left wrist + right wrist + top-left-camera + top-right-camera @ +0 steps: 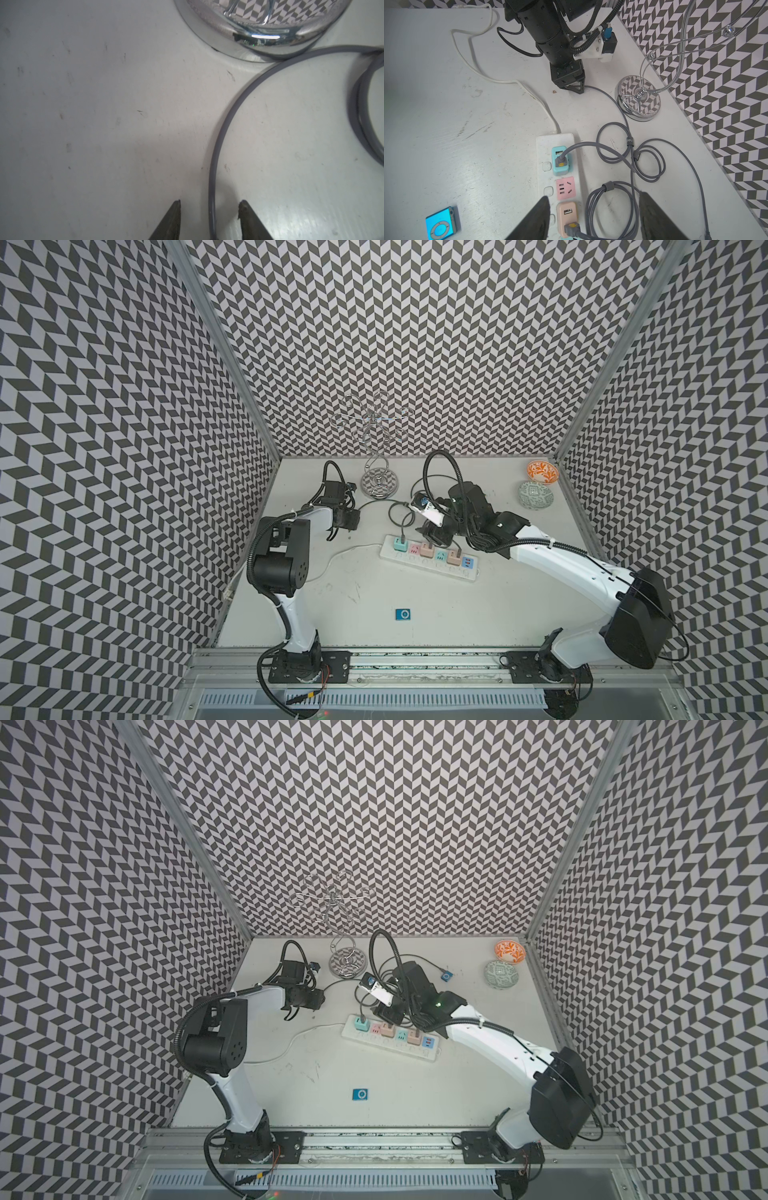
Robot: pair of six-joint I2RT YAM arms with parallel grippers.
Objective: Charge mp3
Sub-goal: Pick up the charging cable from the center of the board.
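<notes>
Lower centre of both top views: blue mp3 player (403, 614) lies flat on the white table (519, 614), face up, well apart from both arms and from the power strip (432, 566) lying diagonally mid-frame. A second small blue player (446, 976) shows in a top view past the right arm, upper centre, with a thin cable reaching it; can't tell if it is plugged in.

Left gripper (209, 205) is down at the table, centre-left in the top views, near the chrome stand (379, 483). Its jaws are released and straddle the gray cable (212, 207). The cable runs between the tips with a gap on each side, so nothing is pinched.

Right gripper (593, 195) hangs over the far edge of the power strip, released, jaws wide apart and holding nothing. Under it are a bundled gray cable coil and the beige adapter (568, 216).

The gray cable loops past the stand's base and goes back to the teal adapter (560, 161) at the strip's end.

Upper right of the top views: orange bowl (542, 471) and green bowl (536, 494), just beside each other.
</notes>
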